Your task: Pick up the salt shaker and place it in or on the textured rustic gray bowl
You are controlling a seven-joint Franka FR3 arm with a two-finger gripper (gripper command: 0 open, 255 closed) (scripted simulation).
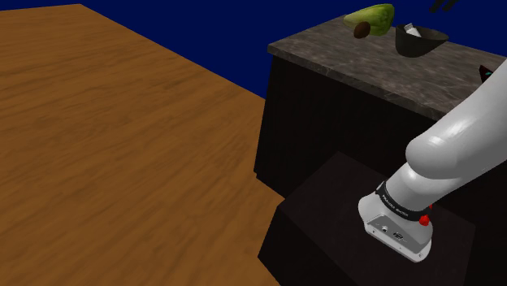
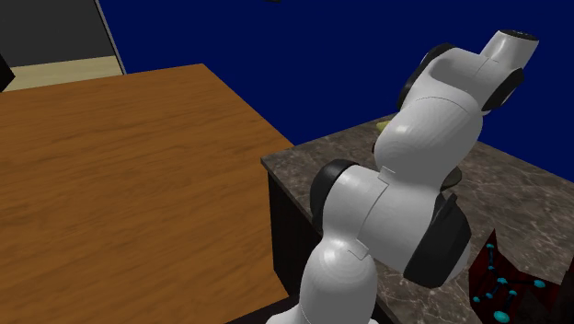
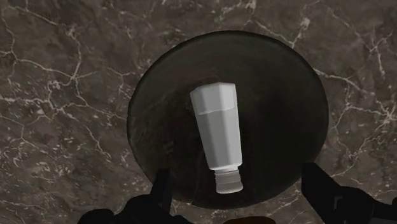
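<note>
The white salt shaker (image 3: 219, 130) lies on its side inside the dark gray bowl (image 3: 159, 83), with its cap end towards my fingers. My gripper (image 3: 235, 184) hangs above the bowl, open; its black fingers (image 3: 159, 194) stand wide apart on either side of the shaker's cap end and touch nothing. In the shoulder view the bowl (image 1: 422, 42) stands on the dark marble counter (image 1: 357, 65) at the upper right, with the shaker (image 1: 412, 30) showing white over its rim. My gripper (image 1: 444, 5) is just above it at the picture's top edge.
A green avocado-like fruit (image 1: 370, 18) lies on the counter beside the bowl, towards the shoulder view's left. A dark red object with cyan dots (image 2: 501, 281) sits on the counter near the arm. A wooden floor (image 1: 106, 138) spreads left of the counter, before blue walls.
</note>
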